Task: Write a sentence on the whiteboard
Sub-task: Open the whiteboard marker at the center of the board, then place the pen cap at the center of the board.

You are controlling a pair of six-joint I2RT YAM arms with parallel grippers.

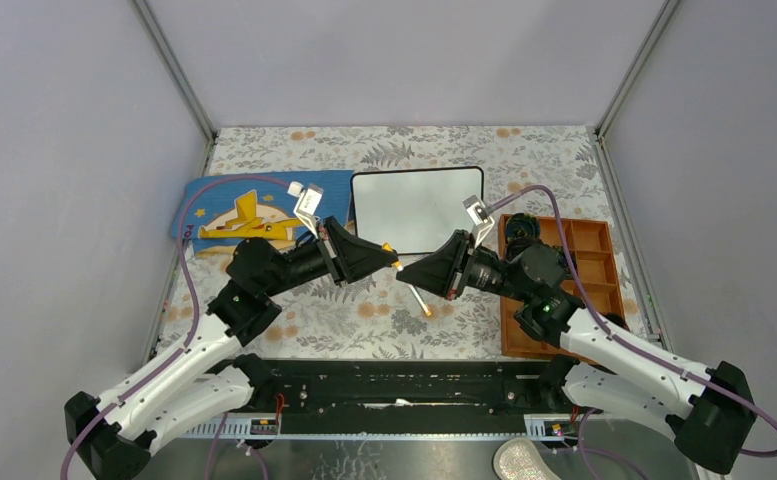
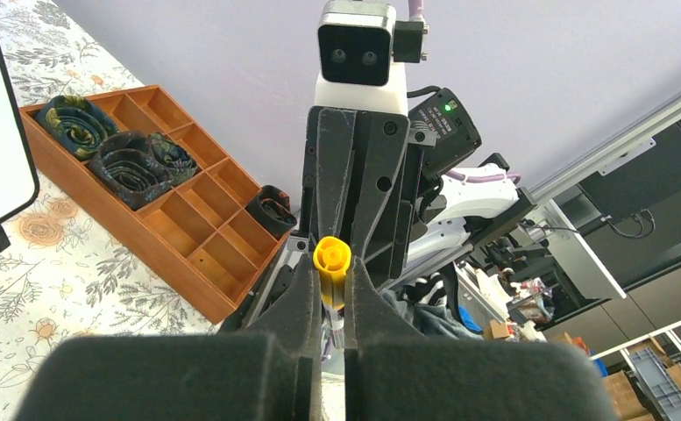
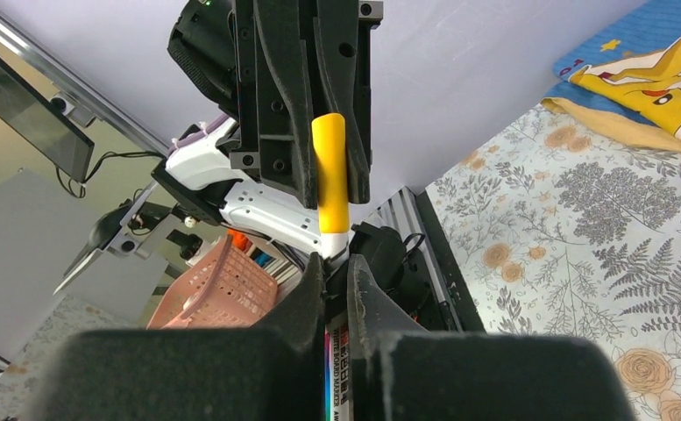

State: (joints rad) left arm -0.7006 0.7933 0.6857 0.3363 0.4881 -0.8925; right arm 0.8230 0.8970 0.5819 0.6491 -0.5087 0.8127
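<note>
Left gripper, clamped on the yellow cap, meets tip to tip the right gripper, clamped on the adjoining marker barrel. Whiteboard rests on the floral tabletop just beyond them, between the blue mat and the wooden tray.

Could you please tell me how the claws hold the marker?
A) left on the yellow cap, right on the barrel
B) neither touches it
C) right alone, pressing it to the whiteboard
A: the left claw pinches the yellow cap, while the right claw clamps the marker barrel below it.
</note>
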